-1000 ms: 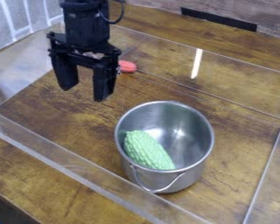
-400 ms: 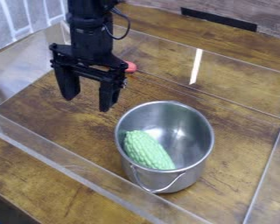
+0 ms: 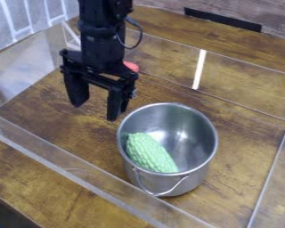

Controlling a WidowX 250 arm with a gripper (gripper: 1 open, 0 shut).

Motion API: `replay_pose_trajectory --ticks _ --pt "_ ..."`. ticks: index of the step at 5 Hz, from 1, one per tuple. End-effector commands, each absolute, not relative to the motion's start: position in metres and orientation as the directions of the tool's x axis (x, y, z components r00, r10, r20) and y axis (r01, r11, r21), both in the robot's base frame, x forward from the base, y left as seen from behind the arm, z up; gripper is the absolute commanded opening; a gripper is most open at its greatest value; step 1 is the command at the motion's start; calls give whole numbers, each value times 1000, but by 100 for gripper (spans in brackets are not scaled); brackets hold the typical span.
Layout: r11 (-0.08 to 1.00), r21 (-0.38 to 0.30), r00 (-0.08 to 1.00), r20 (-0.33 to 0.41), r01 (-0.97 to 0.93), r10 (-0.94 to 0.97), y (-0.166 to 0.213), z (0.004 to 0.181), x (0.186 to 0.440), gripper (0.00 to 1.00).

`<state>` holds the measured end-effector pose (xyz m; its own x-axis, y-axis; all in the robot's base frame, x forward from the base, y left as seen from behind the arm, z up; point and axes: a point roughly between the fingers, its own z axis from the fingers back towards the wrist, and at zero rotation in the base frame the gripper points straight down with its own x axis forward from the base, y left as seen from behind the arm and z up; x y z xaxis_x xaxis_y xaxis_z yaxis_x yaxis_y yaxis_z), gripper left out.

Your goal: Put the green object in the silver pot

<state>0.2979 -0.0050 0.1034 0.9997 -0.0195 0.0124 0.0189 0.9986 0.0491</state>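
Note:
The green object, light green, oval and bumpy, lies inside the silver pot, against its near-left wall. The pot stands upright on the wooden table, its wire handle loop at the front. My black gripper hangs pointing down just left of and behind the pot's rim, above the table. Its two fingers stand apart, open, with nothing between them. It touches neither the pot nor the green object.
A small red object lies on the table behind the gripper, partly hidden by the arm. Clear plastic walls fence the wooden work area on all sides. A black bar lies at the back.
The open gripper has shifted slightly right and toward the pot, covering more of the red object. The pot and the green object inside it have not moved.

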Motion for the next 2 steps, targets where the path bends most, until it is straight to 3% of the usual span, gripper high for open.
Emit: replay_pose_trajectory --ticks 1,2 --pt "997 55 994 91 52 -57 -10 135 299 100" --pt "995 54 991 106 78 -83 -11 148 299 100"
